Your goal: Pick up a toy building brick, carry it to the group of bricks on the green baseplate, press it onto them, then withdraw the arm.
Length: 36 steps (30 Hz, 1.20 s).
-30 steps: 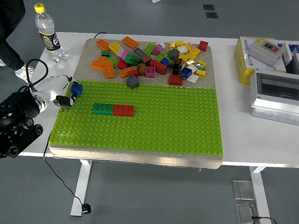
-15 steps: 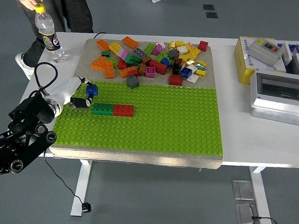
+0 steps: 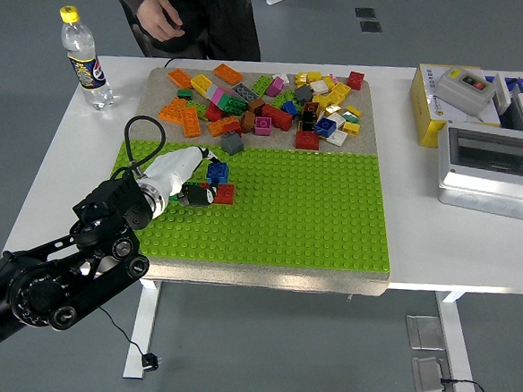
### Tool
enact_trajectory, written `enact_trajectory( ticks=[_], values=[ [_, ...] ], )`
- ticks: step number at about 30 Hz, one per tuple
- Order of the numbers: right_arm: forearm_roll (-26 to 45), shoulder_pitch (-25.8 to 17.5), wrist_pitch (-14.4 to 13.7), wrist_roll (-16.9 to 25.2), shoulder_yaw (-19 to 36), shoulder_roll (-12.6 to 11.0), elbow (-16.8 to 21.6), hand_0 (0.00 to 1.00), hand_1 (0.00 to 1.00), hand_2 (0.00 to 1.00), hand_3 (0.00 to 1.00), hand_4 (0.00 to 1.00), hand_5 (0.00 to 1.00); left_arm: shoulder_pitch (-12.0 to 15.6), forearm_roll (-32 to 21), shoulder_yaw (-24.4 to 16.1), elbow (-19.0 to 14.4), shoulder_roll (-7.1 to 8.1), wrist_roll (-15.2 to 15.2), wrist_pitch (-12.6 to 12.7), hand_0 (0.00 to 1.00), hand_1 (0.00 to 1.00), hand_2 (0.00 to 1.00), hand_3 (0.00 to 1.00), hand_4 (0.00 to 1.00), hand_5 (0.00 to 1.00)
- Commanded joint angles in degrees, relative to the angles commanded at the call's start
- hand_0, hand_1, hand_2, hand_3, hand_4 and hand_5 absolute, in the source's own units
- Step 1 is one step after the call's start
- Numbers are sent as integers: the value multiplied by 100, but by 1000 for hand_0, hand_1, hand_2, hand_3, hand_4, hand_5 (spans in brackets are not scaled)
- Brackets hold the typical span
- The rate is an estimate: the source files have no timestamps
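Blue plastic toy brick (image 3: 216, 172) sat above the red brick (image 3: 224, 193), left of green studded baseplate's (image 3: 305, 217) middle.

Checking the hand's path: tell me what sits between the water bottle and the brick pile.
Head view: only bare white table between the water bottle and the brick pile.

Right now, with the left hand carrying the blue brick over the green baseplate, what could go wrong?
1. The blue brick sits above the red brick, but the left hand hides the green brick beside it, so stud alignment cannot be checked; a skewed press might not seat.
2. The hand's black cable loops over the green baseplate and could snag on withdrawal.
3. The loose brick pile lies just beyond; a high retreat might scatter it.
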Motion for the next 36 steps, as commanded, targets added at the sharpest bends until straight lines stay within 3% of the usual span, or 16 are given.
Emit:
enact_trajectory(
  ticks=[10,27,36],
  values=[
    [15,30,-10,38,-36,7,4,720,696,764,730,440,873,-131,-14,182,388,-199,374,-15,998,937,918,539,298,171],
    [55,67,-12,61,-121,21,-1,711,689,759,728,442,872,-237,-34,445,502,-303,302,112,998,932,916,531,273,176],
    [68,85,-9,61,-176,33,-7,710,688,759,726,443,870,-304,-91,589,780,-357,202,168,998,928,916,526,264,180]
  ],
)
